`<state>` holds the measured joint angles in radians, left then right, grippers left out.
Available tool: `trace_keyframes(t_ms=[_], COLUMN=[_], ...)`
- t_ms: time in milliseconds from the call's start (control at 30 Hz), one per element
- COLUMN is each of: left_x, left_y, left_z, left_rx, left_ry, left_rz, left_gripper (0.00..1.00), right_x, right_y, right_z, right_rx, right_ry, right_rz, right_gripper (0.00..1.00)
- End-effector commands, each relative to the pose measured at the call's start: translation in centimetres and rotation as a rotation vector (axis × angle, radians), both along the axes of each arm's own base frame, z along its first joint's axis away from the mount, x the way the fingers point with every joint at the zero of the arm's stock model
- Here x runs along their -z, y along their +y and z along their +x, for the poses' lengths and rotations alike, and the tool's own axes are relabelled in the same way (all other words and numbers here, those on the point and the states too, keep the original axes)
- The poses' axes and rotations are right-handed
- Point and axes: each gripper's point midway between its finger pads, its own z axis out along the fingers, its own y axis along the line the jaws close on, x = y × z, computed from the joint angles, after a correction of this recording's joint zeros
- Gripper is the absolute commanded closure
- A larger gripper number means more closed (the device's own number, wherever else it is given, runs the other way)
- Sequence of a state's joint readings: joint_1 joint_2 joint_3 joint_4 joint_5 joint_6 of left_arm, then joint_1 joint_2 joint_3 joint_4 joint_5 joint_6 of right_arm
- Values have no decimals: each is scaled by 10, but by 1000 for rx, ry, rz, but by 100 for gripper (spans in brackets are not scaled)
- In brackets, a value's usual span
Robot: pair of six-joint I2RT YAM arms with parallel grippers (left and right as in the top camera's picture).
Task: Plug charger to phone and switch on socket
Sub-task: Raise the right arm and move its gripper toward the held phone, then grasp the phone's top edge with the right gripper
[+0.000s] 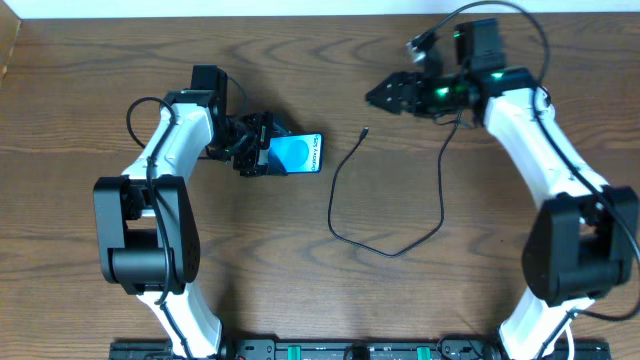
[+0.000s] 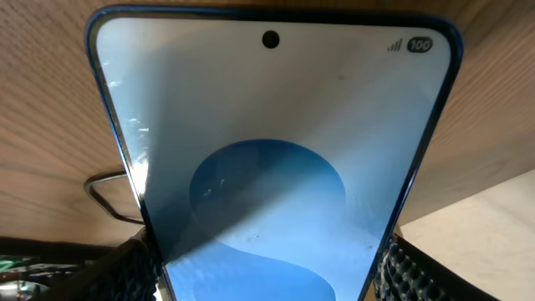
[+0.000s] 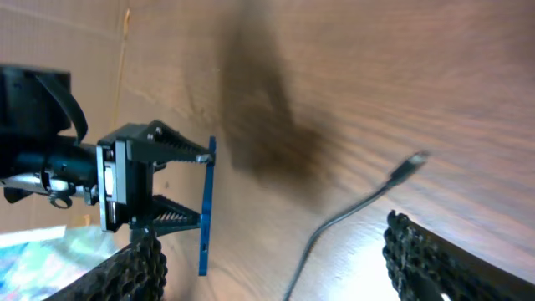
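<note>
Left tool [image 1: 262, 151] clamps the phone [image 1: 297, 153] by its edges, left of centre. Right tool [image 1: 380, 97] gapes empty near the charger [image 1: 332, 200] tip on the surface [image 1: 300, 300]. Risk: thin plug twisting when pinched, missing port.

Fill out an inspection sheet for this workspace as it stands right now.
surface: brown wood-grain table.
job's things: phone, screen lit, gripped at one end; charger lying loose in a curve, its plug tip apart from the phone; socket not in view.
clutter: nothing seen.
grippers: left pincer shut on the phone; right pincer open, holding nothing.
cables: the charger's far end runs out of sight at the right arm; nothing is plugged into the phone.
surroundings: pale strip beyond the table's far edge; black rail at the near edge.
</note>
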<state>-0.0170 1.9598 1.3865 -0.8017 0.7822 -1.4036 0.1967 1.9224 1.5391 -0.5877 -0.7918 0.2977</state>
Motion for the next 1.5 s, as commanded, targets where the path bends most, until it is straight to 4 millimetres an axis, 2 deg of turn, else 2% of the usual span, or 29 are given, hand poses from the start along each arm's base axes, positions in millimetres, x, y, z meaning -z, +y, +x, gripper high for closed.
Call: trace_keyframes(t_ms=[0,200,367,500,633,933,1233,1467], left_x=[-16,-16,-18,-24,-25,-28,-38,-40], left_y=[-3,-3,-4,-10,-11,-14,-22,-23], left_z=[4,5,7,11,12,11,9,9], left_rx=[-33,-62,-83,-80,-77,-72,-58,-54], left_ry=[-8,15,26,6,0,2,7,8], left_rz=[-25,-29,-41,-83,-94,-121,-190,-206], left_gripper=[39,39,40,40,40,41,40,40], right_x=[0,10,16,23,27,38,42,46], right_y=[26,52,73,86,97,118,133,134], right_z=[-8,-16,-24,-28,-35,-47,-52,-51], right_rx=[-36,-37,-58,-45,-60,-96,-94,-78], right_ry=[56,104,120,130,131,125,70,56], right_rz=[56,42,37,6,-12,-42,-98,-129], right_gripper=[20,30,32,39,40,41,50,59])
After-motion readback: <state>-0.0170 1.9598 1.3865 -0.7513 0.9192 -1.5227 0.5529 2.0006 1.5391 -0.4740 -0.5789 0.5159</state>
